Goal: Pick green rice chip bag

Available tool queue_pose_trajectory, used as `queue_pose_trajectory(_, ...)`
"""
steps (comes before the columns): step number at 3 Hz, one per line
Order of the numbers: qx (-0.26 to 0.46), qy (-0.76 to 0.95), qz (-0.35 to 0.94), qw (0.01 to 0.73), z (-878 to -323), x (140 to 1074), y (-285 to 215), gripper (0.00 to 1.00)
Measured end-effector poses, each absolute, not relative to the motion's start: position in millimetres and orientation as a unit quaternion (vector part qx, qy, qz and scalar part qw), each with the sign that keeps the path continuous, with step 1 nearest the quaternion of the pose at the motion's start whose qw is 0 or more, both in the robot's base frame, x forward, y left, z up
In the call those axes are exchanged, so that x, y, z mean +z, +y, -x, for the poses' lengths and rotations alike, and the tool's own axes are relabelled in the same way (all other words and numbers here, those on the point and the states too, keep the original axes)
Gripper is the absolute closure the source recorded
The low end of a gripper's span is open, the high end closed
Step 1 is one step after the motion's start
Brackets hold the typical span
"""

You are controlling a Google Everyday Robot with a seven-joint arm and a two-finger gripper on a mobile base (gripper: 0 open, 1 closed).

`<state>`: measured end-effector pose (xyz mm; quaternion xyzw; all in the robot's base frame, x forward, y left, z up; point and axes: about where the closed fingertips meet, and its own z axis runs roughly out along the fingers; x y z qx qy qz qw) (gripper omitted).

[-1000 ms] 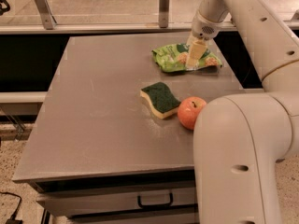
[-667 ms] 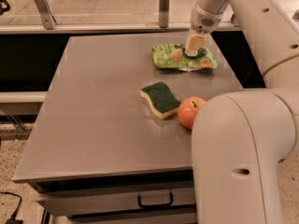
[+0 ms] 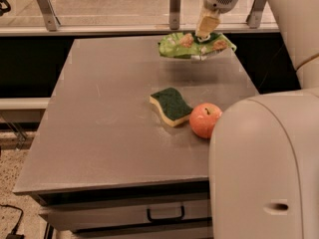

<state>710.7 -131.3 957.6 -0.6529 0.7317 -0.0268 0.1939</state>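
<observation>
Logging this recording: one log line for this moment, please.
gripper: shut on bag, above far edge of table | bag: off the surface | sponge, apple: on table

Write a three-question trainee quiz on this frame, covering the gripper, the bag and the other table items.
1. True or false: the gripper holds the green rice chip bag lifted off the table.
2. What lies nearest the sponge? A) the bag B) the red-orange fruit C) a cup
3. Which side of the sponge faces up?
Key: 1 true; 2 B; 3 the dark green side.
</observation>
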Motion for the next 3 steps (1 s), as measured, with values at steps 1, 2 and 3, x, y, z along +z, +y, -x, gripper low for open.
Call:
queue_pose_trajectory(1, -0.032, 0.726, 0.654, 0.210, -701.7, 982.9, -122.8, 1.00)
queue_pose_trajectory(2, -0.024, 0.705, 0.664, 0.248, -681.8, 1031.9, -94.8, 1.00)
queue_pose_trajectory(3, -0.024, 0.705, 0.664, 0.248, -681.8, 1031.9, -94.8, 1.00)
